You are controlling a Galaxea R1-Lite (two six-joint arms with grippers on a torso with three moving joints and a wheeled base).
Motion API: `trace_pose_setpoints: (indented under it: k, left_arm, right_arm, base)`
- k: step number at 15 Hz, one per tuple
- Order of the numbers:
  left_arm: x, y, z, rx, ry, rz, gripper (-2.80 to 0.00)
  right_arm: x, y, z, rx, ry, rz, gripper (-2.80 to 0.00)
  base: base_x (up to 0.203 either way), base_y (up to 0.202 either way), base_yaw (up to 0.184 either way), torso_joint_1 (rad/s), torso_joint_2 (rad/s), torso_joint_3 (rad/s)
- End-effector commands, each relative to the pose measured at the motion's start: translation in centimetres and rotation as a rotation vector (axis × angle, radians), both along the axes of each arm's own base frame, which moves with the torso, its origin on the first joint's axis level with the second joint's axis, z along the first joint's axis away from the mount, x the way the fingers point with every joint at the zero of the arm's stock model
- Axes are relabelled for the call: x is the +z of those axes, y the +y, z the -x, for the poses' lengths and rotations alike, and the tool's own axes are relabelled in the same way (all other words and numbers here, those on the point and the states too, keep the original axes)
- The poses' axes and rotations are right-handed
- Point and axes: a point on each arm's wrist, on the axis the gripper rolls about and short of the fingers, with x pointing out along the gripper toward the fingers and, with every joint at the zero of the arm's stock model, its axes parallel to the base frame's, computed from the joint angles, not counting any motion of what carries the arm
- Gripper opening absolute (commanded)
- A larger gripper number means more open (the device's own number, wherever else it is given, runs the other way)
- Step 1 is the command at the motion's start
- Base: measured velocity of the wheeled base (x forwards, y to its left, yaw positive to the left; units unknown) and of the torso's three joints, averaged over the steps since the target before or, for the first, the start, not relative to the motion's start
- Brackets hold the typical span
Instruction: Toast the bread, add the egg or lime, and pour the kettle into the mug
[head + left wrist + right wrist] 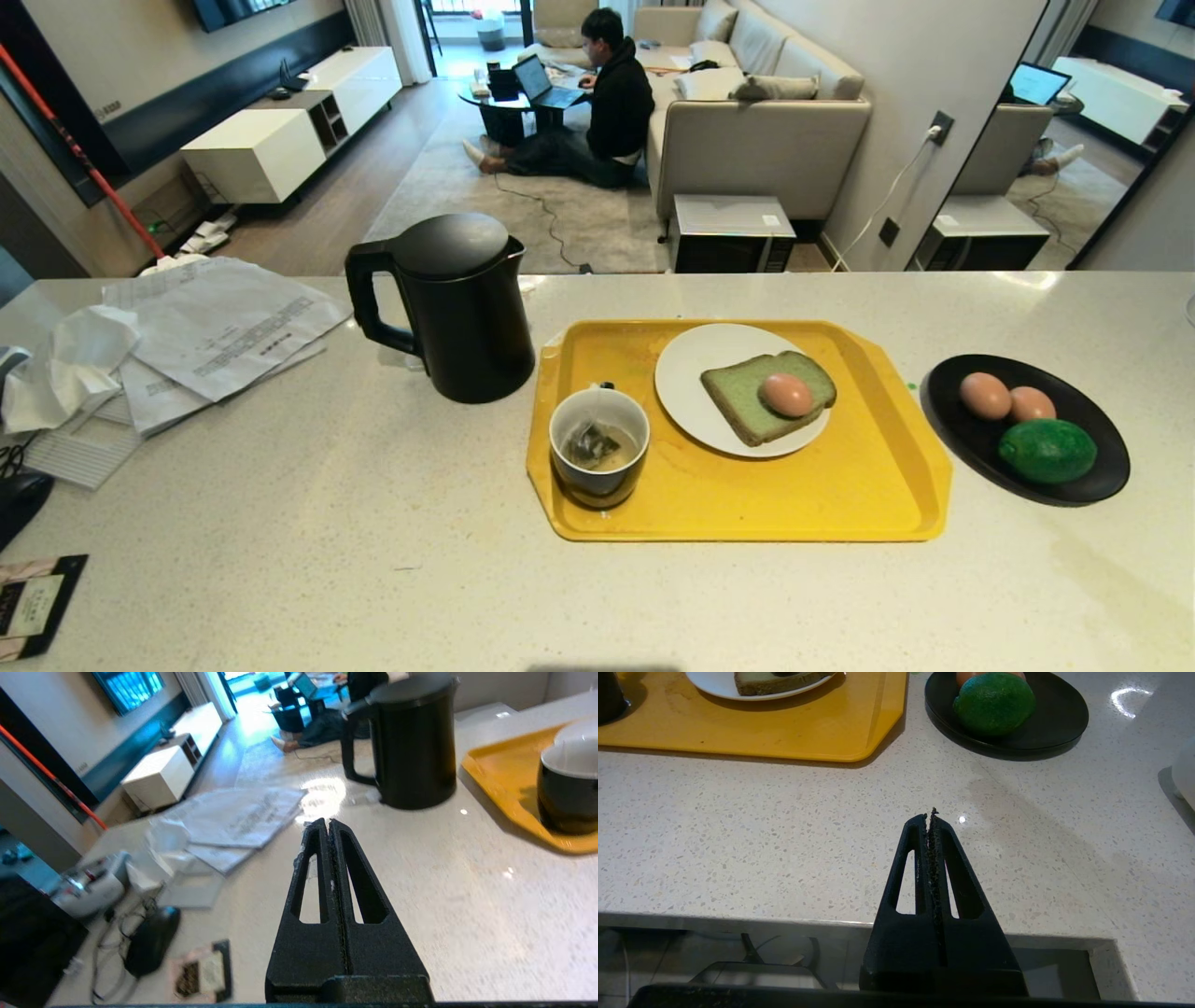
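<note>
The green bread [747,397] lies on a white plate [686,373] on the yellow tray [840,495], with one egg [787,395] on top of it. The dark mug [598,446] stands on the tray's near left corner and holds a tea bag in liquid. The black kettle [457,303] stands upright on the counter left of the tray. Two more eggs [986,395] and the lime [1047,451] rest in a black dish [1102,476]. My left gripper [329,823] is shut and empty over bare counter short of the kettle [411,742]. My right gripper [930,814] is shut and empty at the counter's near edge.
Crumpled papers [205,327] and a tissue lie at the counter's left, with cables and a dark mouse [152,938] nearer the front. A person sits on the floor beyond the counter by a sofa [775,121]. Neither arm shows in the head view.
</note>
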Motion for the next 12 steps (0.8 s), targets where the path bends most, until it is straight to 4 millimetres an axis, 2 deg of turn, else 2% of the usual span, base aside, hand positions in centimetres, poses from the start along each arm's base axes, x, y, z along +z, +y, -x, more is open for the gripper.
trace_pose_setpoints:
  k: [1, 2, 5, 7, 12]
  left_arm:
    - [-2.2, 0.0, 0.0, -0.008, 0.0, 0.002, -2.8]
    - [-2.4, 0.0, -0.2, -0.011, 0.005, 0.002, -2.8]
    - [-5.1, 0.0, -1.8, -0.016, 0.023, 0.012, -2.8]
    - [-5.9, 0.0, -2.2, -0.02, 0.015, 0.023, -2.8]
    - [-7.9, 0.0, -2.6, -0.026, 0.184, 0.038, -2.8]
  right_arm:
    - [0.0, 0.0, 0.0, 0.0, 0.001, 0.0, -2.8]
    - [0.0, 0.0, 0.0, 0.0, 0.0, 0.001, -2.8]
    - [0.0, 0.0, 0.0, 0.0, 0.0, 0.0, -2.8]
    - [0.0, 0.0, 0.0, 0.0, 0.0, 0.001, -2.8]
    - [0.0, 0.0, 0.0, 0.0, -0.001, 0.001, -2.8]
  base:
    - [0.0, 0.0, 0.0, 0.0, 0.0, 0.0]
    - [0.0, 0.0, 0.0, 0.0, 0.0, 0.0]
    - [0.0, 0.0, 0.0, 0.0, 0.0, 0.0]
    - [0.0, 0.0, 0.0, 0.0, 0.0, 0.0]
    - [0.0, 0.0, 0.0, 0.0, 0.0, 0.0]
